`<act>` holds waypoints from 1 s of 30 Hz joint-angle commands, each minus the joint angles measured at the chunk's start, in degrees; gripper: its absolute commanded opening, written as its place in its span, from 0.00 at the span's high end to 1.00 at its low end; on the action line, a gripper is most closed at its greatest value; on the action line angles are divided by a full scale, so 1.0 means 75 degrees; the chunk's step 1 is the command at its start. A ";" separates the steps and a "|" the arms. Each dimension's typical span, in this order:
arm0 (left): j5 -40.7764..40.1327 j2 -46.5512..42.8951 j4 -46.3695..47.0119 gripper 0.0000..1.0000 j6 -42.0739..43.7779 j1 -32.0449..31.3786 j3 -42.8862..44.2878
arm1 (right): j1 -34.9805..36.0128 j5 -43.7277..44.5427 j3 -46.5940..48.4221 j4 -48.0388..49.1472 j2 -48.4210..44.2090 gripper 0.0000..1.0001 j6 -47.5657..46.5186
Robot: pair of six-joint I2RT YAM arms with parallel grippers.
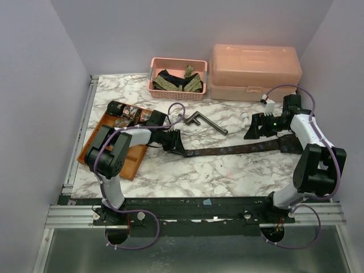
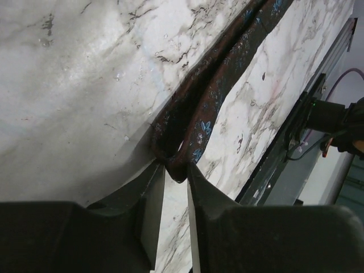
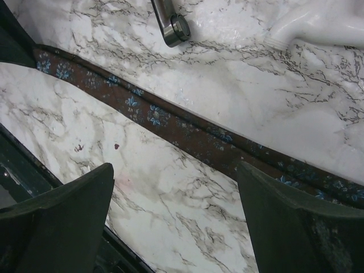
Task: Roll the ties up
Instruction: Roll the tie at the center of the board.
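Note:
A dark brown tie with small blue flowers (image 1: 239, 149) lies as a long flat strip across the marble table. My left gripper (image 1: 172, 143) is shut on its folded left end, which shows doubled over between the fingertips in the left wrist view (image 2: 196, 114). My right gripper (image 1: 253, 127) is open and empty, just above the strip's right part. In the right wrist view the tie (image 3: 165, 122) runs diagonally in front of the spread fingers (image 3: 68, 219). Rolled ties (image 1: 128, 112) sit in the orange tray (image 1: 108, 156). More ties (image 1: 177, 82) lie in the pink basket (image 1: 153, 86).
A grey metal crank-shaped bar (image 1: 206, 123) lies just behind the tie's left part, and its end shows in the right wrist view (image 3: 170, 24). A closed pink box (image 1: 256, 71) stands at the back right. Purple walls close both sides. The table's front rail (image 1: 193, 215) runs along the near edge.

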 commanded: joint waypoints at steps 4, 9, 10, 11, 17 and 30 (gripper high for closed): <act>0.0295 -0.0481 -0.0458 0.88 0.0366 0.0016 0.0073 | 0.0203 -0.0549 -0.0023 -0.0111 0.0158 0.11 0.0348; 0.0094 -0.0812 -0.1076 1.00 0.0738 0.0091 0.0037 | 0.0562 -0.0706 -0.0493 0.0271 0.0018 0.13 0.0835; 0.0061 -0.0866 -0.1175 1.00 0.0810 0.0134 0.0029 | 0.0640 -0.0732 -0.0549 0.0336 0.0009 0.13 0.0921; 0.0021 -0.0921 -0.1303 1.00 0.0863 0.0201 0.0031 | 0.0727 -0.0767 -0.0592 0.0413 0.0006 0.14 0.1020; -0.0212 -0.1080 -0.2264 1.00 0.1335 0.0641 0.0248 | 0.1250 -0.0999 -0.0583 0.0805 0.0118 0.15 0.1531; 0.0180 -0.0638 -0.2161 0.93 0.0544 -0.0061 0.1455 | 0.1699 -0.1969 0.0089 0.1238 0.1356 0.16 0.2480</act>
